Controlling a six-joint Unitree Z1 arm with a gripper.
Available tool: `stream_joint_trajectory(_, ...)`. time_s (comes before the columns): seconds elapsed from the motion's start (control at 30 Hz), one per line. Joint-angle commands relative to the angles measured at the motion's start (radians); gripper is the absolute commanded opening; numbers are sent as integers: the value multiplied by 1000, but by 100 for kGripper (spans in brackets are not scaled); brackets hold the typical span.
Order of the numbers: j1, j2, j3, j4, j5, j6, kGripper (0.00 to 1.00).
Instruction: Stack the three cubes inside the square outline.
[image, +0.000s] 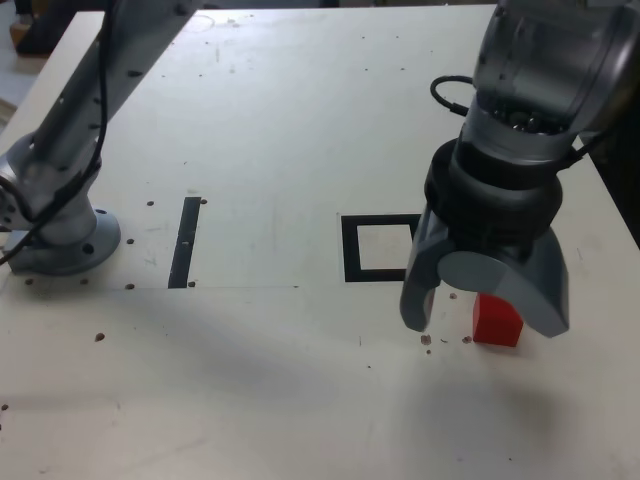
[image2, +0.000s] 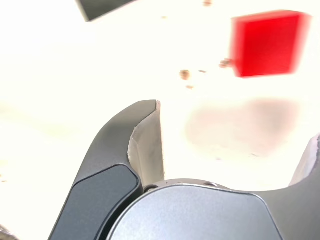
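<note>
A red cube (image: 497, 321) sits on the pale table just to the exterior view's right of the square outline (image: 350, 250), outside it and a little nearer the camera. My gripper (image: 483, 318) hangs over the cube with its jaws wide open and nothing in them. One dark finger partly covers the cube's right side in the exterior view. In the wrist view the red cube (image2: 267, 44) lies ahead of the fingertips (image2: 147, 125), off toward one side, and a corner of the square outline (image2: 100, 7) shows. The outline's pale centre holds nothing.
A straight black tape strip (image: 185, 240) lies at the exterior view's left, beside the arm's grey base (image: 62, 238). Small dark specks (image: 427, 340) dot the table (image: 280, 120) near the cube.
</note>
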Motion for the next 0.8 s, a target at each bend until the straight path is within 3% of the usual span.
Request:
stream_joint_trajectory(0.0, 4, 11, -17, 20, 7, 4, 100)
stream_joint_trajectory(0.23, 19, 44, -44, 25, 27, 9, 100)
stream_joint_trajectory(0.77, 58, 191, -107, 24, 23, 34, 96)
